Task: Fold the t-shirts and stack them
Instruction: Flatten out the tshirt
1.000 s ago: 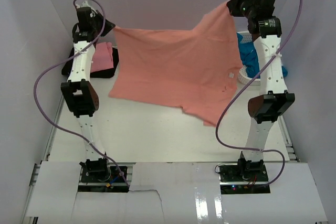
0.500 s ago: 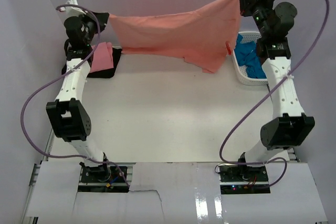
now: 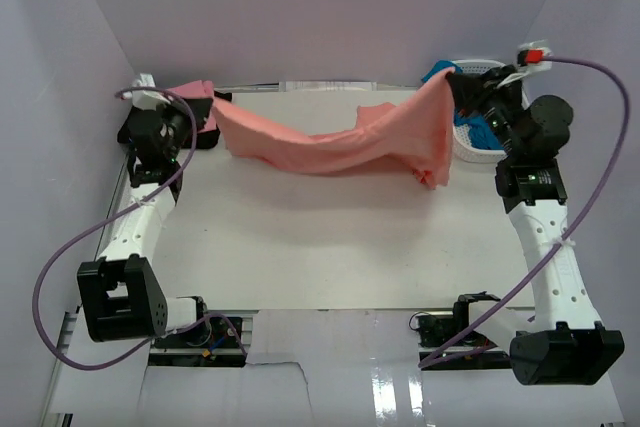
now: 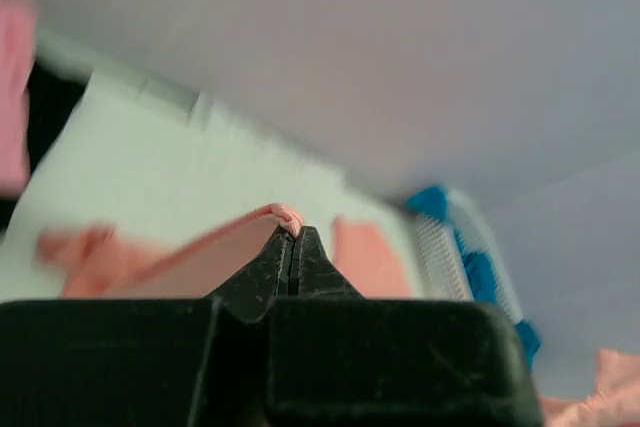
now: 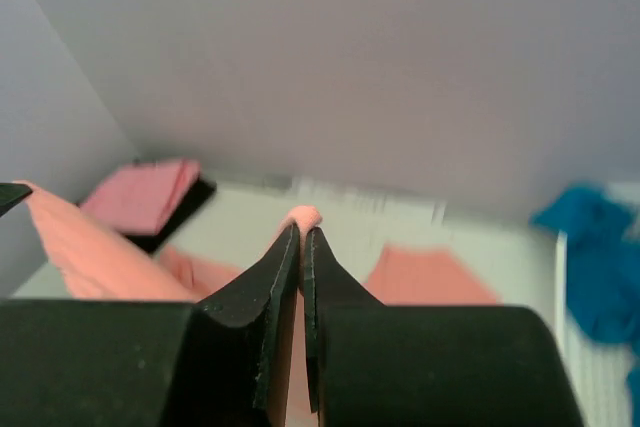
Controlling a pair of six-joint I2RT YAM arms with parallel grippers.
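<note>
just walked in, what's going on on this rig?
Both arms are holding one salmon-coral t-shirt between them. The left arm's fingers and the right arm's fingers are each shut on an edge of it. It spans the far side of the table, sagging in the middle, not yet folded. A lighter pink t-shirt lies at the far left, and blue t-shirts sit in the white basket at the far right.

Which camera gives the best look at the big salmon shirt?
Top external: the whole salmon shirt shows there, sagging between the left tool and right tool. Each wrist view shows only a pinched fold and blurred scraps.
</note>
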